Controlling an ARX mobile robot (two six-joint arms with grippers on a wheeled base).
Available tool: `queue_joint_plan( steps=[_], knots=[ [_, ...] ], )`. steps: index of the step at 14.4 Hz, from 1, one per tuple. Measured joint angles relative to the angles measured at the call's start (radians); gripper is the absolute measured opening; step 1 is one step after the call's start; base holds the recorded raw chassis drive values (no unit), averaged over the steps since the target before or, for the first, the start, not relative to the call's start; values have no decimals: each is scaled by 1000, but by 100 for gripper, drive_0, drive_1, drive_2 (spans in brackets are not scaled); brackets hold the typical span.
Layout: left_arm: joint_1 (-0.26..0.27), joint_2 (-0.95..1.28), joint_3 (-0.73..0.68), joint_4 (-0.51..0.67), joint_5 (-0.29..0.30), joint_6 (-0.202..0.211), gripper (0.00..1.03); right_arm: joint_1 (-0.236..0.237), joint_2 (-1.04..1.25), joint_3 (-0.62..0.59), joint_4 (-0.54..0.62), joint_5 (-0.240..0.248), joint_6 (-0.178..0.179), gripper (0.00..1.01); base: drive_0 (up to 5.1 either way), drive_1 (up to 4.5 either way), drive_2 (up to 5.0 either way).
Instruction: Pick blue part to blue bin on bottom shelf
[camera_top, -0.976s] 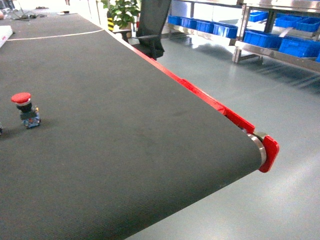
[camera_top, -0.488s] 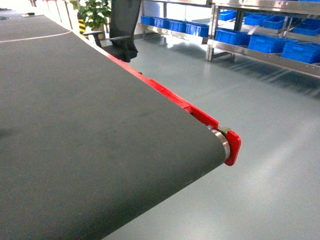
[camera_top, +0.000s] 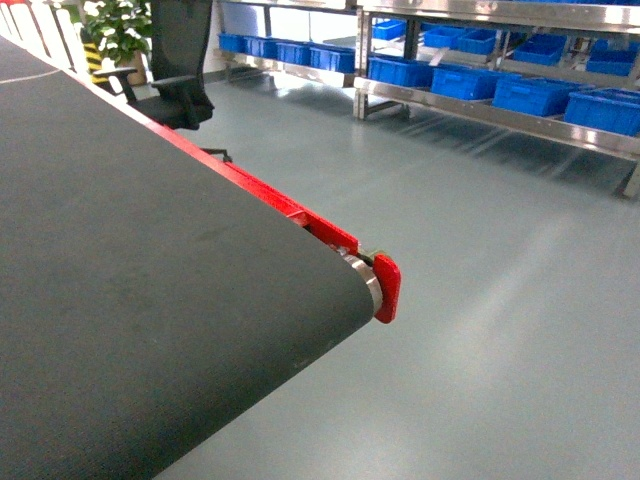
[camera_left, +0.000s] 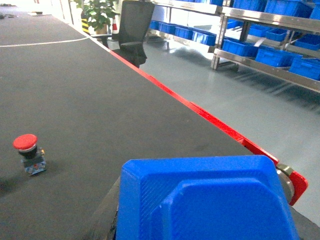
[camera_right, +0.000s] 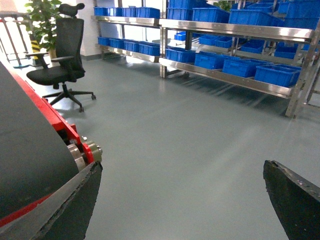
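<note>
Looking from the head camera across a dark belt edged by a red strip and finished with a red end cap beside a metal roller. No arm or gripper in that view. Close under the left wrist camera: blue part, large in the lower frame, over the belt end near the red cap. Left gripper fingers hidden behind that part, so spread or clamped cannot be told, nor whether gripping it. Farther back on the belt in the same view, a small red-capped push button, upright, well apart from the blue part. Right gripper hanging off the belt end over the grey floor; dark fingers wide apart at the bottom corners of the right wrist view, nothing between them but floor. Across the floor, a steel rack; bottom shelf carrying a row of blue bins, more bins on the level above. Same shelf and bins along the top of the head view, well apart from the belt. Black office chair on the floor just beside the belt edge, potted plant behind it.
</note>
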Motion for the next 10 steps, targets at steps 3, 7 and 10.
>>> queue_joint_plan(
  steps=[3,7,10],
  knots=[
    [0,0,0,0,0,0,44,0,0,0,0,0,0,98,-149,-149,-149],
    [0,0,0,0,0,0,44,0,0,0,0,0,0,98,-152,-152,-152],
    [0,0,0,0,0,0,44,0,0,0,0,0,0,98,-151,-151,-151]
  ],
)
